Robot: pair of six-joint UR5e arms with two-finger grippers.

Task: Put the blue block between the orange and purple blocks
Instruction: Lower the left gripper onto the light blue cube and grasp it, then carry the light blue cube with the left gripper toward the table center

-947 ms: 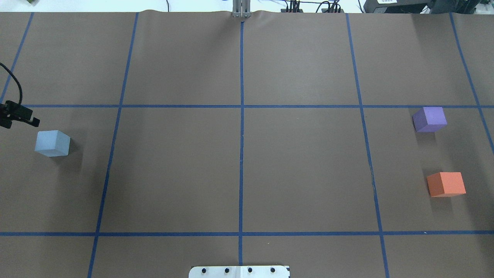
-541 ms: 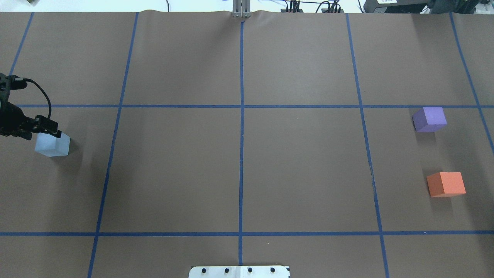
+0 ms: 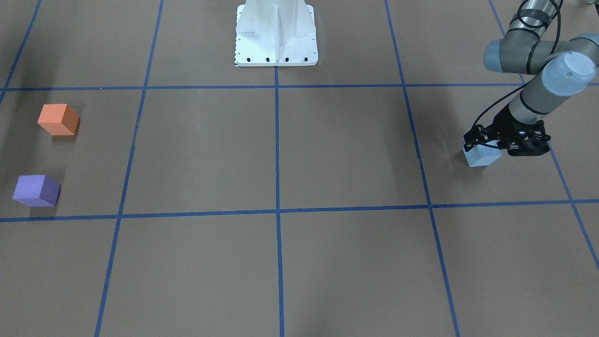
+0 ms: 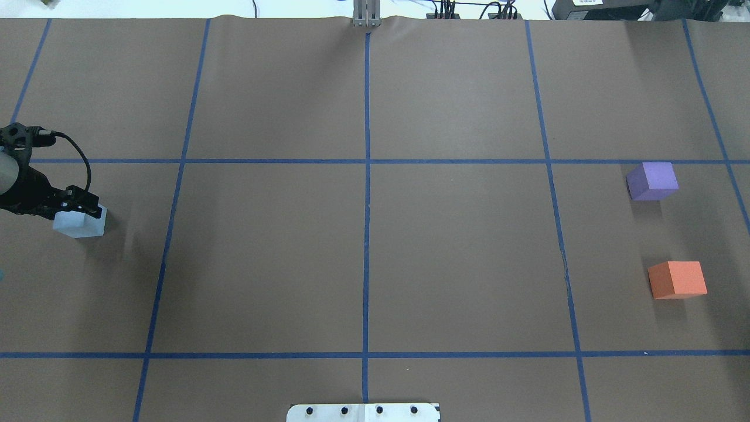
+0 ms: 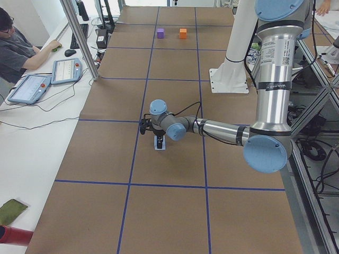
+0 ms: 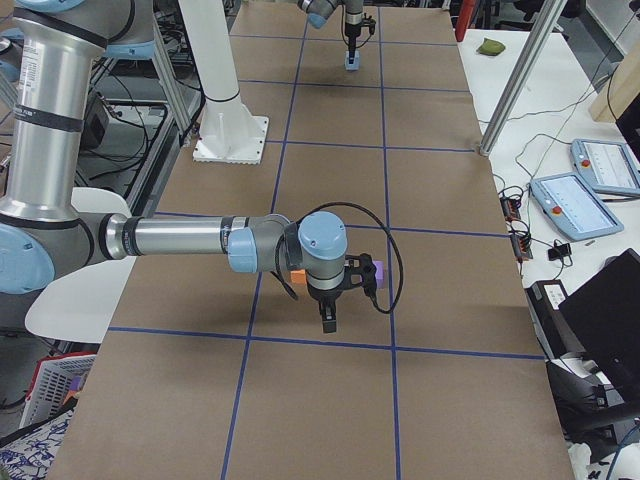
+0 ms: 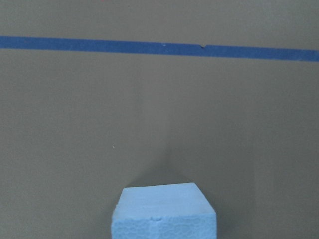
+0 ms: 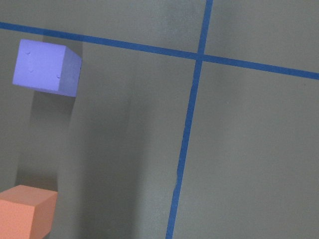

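Note:
The light blue block [image 4: 79,224] sits at the table's far left; it also shows in the front view [image 3: 479,157] and at the bottom of the left wrist view [image 7: 163,211]. My left gripper [image 4: 82,208] is down over the block's top, jaws apparently open, fingers at its sides. The purple block [image 4: 652,181] and the orange block [image 4: 677,279] stand at the far right with a gap between them; both show in the right wrist view, purple [image 8: 47,67] and orange [image 8: 25,211]. My right gripper [image 6: 328,322] hangs above them; I cannot tell whether it is open.
Blue tape lines divide the brown table cover [image 4: 363,234] into squares. The white robot base [image 3: 276,32] stands at the middle of the near edge. An operator [image 5: 16,47] and tablets sit beyond the far side. A metal post [image 5: 79,37] stands there.
My left gripper has moved right and down from beside the blue block until it is over it. The blocks have not moved.

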